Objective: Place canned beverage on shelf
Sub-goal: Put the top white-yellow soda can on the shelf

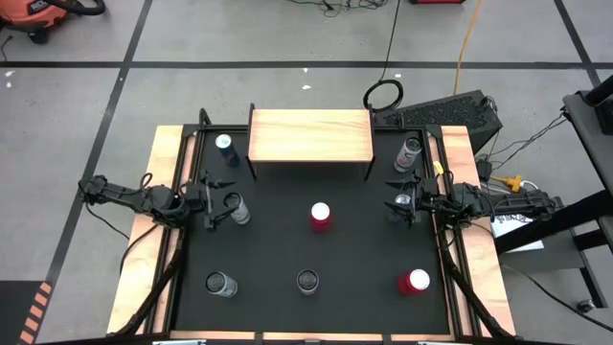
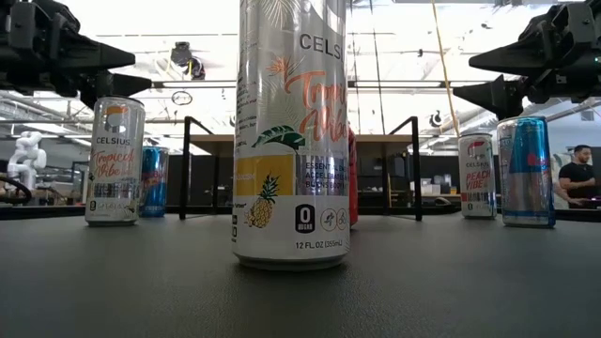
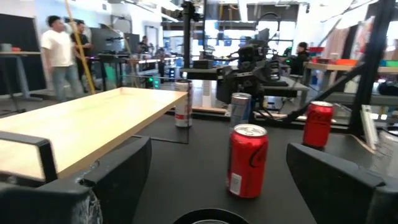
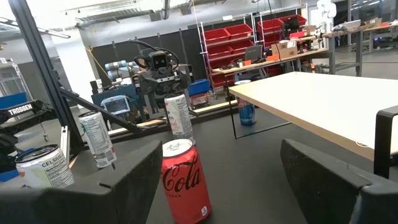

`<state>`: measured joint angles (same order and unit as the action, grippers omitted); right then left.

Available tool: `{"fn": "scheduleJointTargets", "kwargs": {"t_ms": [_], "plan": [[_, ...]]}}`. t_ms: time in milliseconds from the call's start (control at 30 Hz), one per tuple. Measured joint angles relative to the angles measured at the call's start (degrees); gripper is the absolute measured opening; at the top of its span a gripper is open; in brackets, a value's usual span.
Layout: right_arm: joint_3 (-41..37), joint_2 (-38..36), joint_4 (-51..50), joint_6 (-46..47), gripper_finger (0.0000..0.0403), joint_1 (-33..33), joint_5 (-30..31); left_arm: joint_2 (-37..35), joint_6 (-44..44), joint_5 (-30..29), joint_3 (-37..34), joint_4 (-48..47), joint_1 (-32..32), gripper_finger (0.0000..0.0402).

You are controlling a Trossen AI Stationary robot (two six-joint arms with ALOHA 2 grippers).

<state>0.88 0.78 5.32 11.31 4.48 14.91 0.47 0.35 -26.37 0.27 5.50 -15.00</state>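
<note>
The shelf (image 1: 309, 134), a light-wood board on thin black legs, stands at the far middle of the black mat (image 1: 364, 249). Several cans stand upright on the mat: a red one (image 1: 320, 216) at the centre, a silver one (image 1: 306, 281) at the near middle, a red one (image 1: 414, 281) at the near right. My left gripper (image 1: 218, 203) hovers open at the left, level, above a silver can (image 1: 238, 209). My right gripper (image 1: 400, 205) hovers open at the right, level, above a blue-and-silver can (image 2: 526, 169). Neither gripper touches anything.
More cans stand at the far left (image 1: 225, 146), far right (image 1: 411, 151) and near left (image 1: 220, 284). The mat lies between the table's wooden side strips (image 1: 158, 172). People (image 3: 59, 53) move in the room beyond the table.
</note>
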Motion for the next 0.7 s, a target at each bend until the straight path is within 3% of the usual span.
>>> {"fn": "scheduleJointTargets", "kwargs": {"t_ms": [233,700], "plan": [[0.01,0.0,0.0,-0.01,0.0308,0.01,0.0,0.0,0.01,-3.52,0.0,0.0,0.0,0.0375],[-0.01,0.0,0.04,-2.1,0.0308,0.01,0.01,0.01,-5.97,-3.57,0.0,-0.03,-0.02,0.0375]]}}
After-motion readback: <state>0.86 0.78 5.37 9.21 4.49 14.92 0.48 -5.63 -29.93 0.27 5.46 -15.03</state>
